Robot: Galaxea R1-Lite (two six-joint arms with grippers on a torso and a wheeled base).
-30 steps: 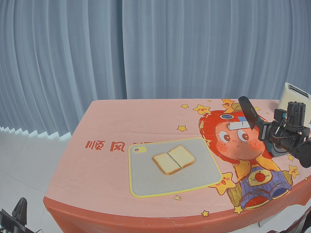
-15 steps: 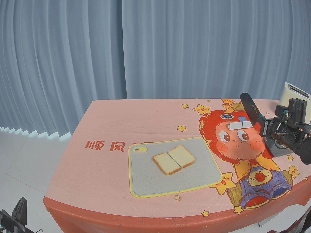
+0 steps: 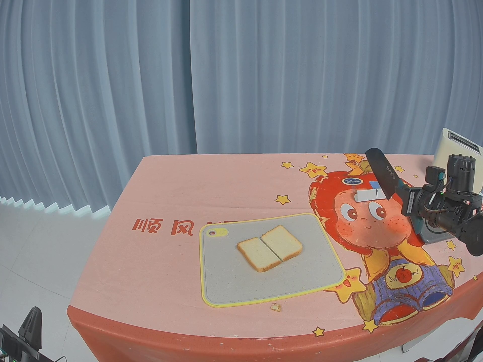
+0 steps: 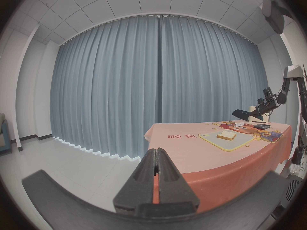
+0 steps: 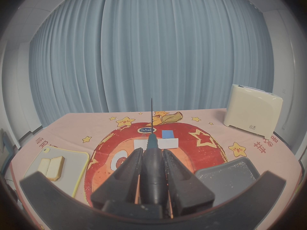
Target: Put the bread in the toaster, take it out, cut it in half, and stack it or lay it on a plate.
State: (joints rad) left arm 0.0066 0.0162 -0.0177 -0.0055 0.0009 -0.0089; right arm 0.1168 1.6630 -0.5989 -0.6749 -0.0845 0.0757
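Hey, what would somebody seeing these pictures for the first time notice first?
First the dark knife, clamped in the right gripper and raised over the right side of the pink tablecloth, blade angled upward. Then the bread, already cut into two halves lying side by side on the yellow-rimmed cutting board near the middle. A big cartoon face is printed on the cloth beneath the knife.

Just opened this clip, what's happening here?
The right gripper holds a knife raised above the table near the toaster, jaws shut on its handle. The bread lies already cut in two halves on the cutting board. The left gripper hangs low beside the table, jaws shut. Neither half is on the dark tray yet.
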